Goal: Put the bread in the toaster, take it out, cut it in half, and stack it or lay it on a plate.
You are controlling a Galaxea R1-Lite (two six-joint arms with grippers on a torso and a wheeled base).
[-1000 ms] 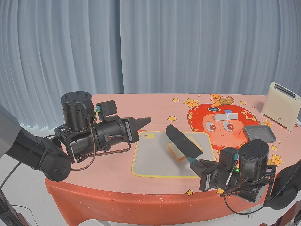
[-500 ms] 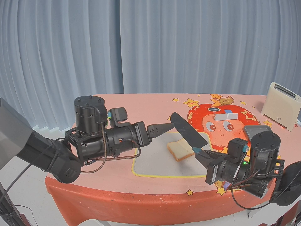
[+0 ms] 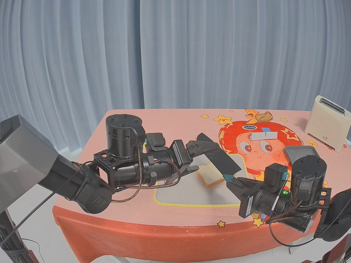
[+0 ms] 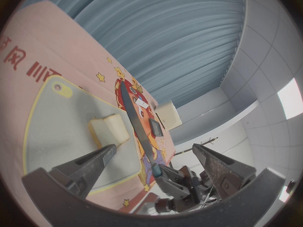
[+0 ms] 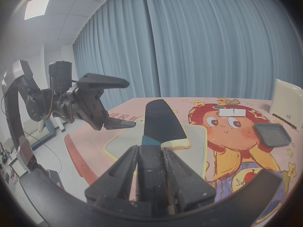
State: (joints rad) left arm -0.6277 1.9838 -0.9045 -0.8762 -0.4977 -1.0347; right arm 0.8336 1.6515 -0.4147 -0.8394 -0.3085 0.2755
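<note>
The right gripper [image 3: 232, 180] has its jaws closed on the handle of the knife [image 3: 219, 156], and the blade is in the air just above the bread [image 3: 210, 175]. The bread lies on the cutting board [image 3: 182, 196] on the tabletop. The left gripper [image 3: 195, 156], jaws wide apart and holding nothing, hovers near the bread.

Bread slice [image 3: 209, 175] flat on cutting board [image 3: 182, 195], black knife [image 3: 219, 157] above.

- One bread slice [image 3: 209, 175], centre of frame.
- One knife [image 3: 219, 157].
- One cutting board [image 3: 182, 193].
- One toaster [image 3: 327, 123], right edge.
- One grey tray [image 3: 293, 151].
- Two grippers: left gripper [image 3: 195, 156], right gripper [image 3: 234, 182].
</note>
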